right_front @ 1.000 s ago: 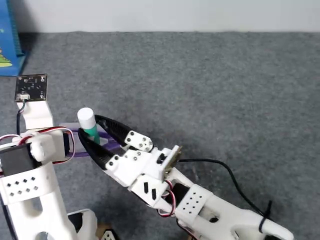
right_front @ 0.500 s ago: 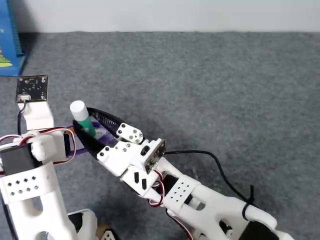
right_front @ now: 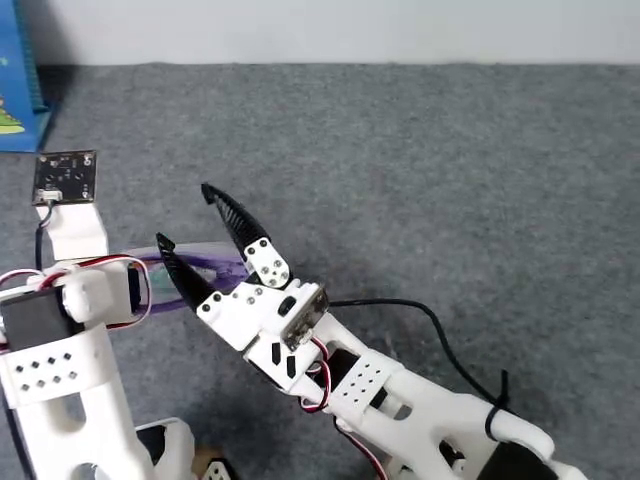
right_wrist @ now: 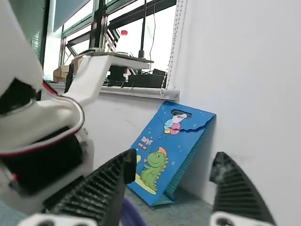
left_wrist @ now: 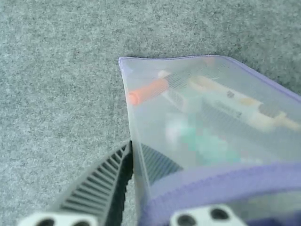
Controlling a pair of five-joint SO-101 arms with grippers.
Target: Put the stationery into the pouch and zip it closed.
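Near the left edge of the counter [right_front: 450,180], the left fingers [left_wrist: 101,190] pinched the rim of the pouch [left_wrist: 211,132], with stationery [left_wrist: 150,90] showing through its clear side. The right fingers [right_front: 236,218] hung spread wide and empty just above the pouch.

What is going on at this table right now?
The left end effector is clamped on one edge of a see-through pouch. Inside the pouch lie an orange-tipped pen, a pale marker and something green that is too blurred to name. The right end effector hangs open and empty over the pouch. The pouch does not look zipped yet.
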